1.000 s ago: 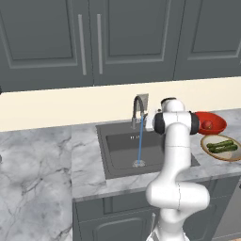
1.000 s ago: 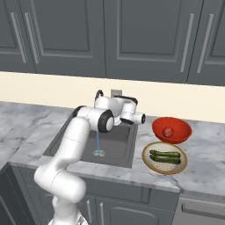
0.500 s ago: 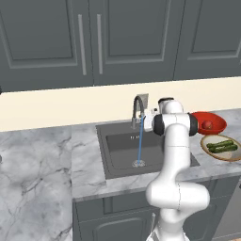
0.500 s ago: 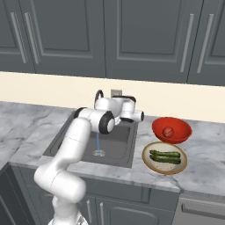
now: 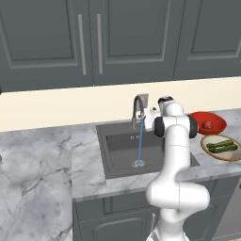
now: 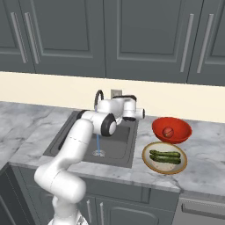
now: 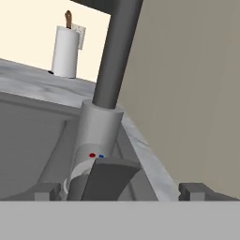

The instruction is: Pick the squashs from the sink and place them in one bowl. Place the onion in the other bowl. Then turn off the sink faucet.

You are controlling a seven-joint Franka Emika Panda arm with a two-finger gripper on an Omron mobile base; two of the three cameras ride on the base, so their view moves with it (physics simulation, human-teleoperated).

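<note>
The sink faucet [image 5: 137, 109] arches over the dark sink [image 5: 117, 141], and a thin blue stream [image 5: 140, 147] runs from it into the basin. My gripper [image 5: 146, 121] sits right beside the faucet's base, open. In the hand view the gripper [image 7: 122, 191] straddles the faucet base [image 7: 98, 136] and its lever, one fingertip on each side. On the counter to the right, two squashs [image 6: 165, 157] lie in the beige bowl [image 6: 165, 170]. The onion [image 6: 167, 131] rests in the red bowl [image 6: 173, 139].
A white paper towel roll [image 7: 65, 51] stands on the marble counter beyond the faucet. Grey wall cabinets [image 5: 94, 42] hang above the cream backsplash. The marble counter [image 5: 37, 164] stretches away to the left of the sink. My forearm [image 6: 105, 125] crosses over the basin.
The hand has crept slightly closer to the faucet base. The jaws stay wide and the water keeps running.
</note>
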